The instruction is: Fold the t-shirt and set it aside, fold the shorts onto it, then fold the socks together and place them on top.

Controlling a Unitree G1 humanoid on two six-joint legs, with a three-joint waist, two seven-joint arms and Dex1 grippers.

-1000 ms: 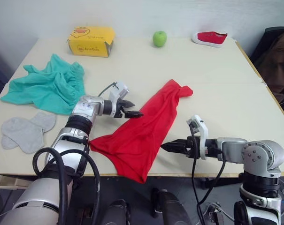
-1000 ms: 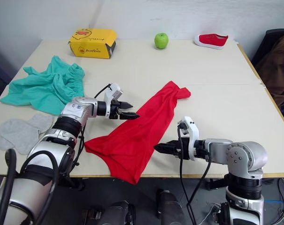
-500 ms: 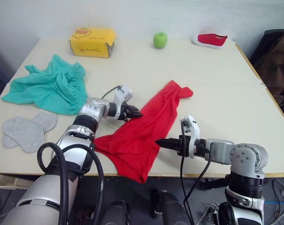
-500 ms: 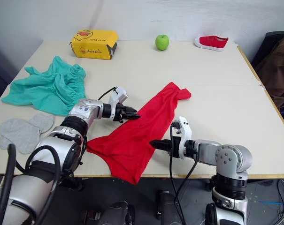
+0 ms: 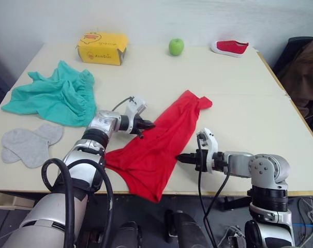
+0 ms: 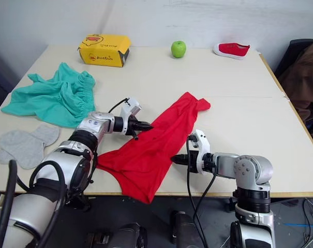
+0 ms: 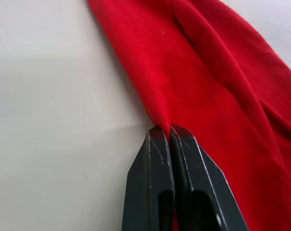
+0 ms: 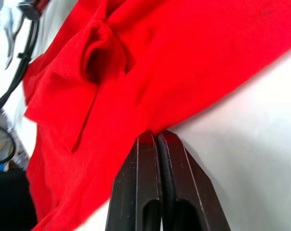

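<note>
The red t-shirt (image 5: 161, 139) lies crumpled in a diagonal strip across the middle of the table, its lower end hanging over the front edge. My left gripper (image 5: 147, 125) is shut on the t-shirt's left edge, the fabric gathered at its fingertips (image 7: 157, 134). At the opposite edge, near the table front, my right gripper (image 5: 178, 157) is shut on the cloth as well, the fingertips (image 8: 147, 139) pressed together at the hem. The teal shorts (image 5: 58, 95) sit bunched at the left. The grey socks (image 5: 29, 142) lie flat at the front left.
A yellow box (image 5: 102, 46), a green apple (image 5: 176, 46) and a small red shoe (image 5: 230, 47) stand along the far edge of the table (image 5: 249, 103). A dark chair with a brown coat (image 5: 303, 72) is beside the right edge.
Both grippers have closed from wide open onto the t-shirt's edges. The right gripper slid left to reach the cloth; the left one edged slightly toward it.
</note>
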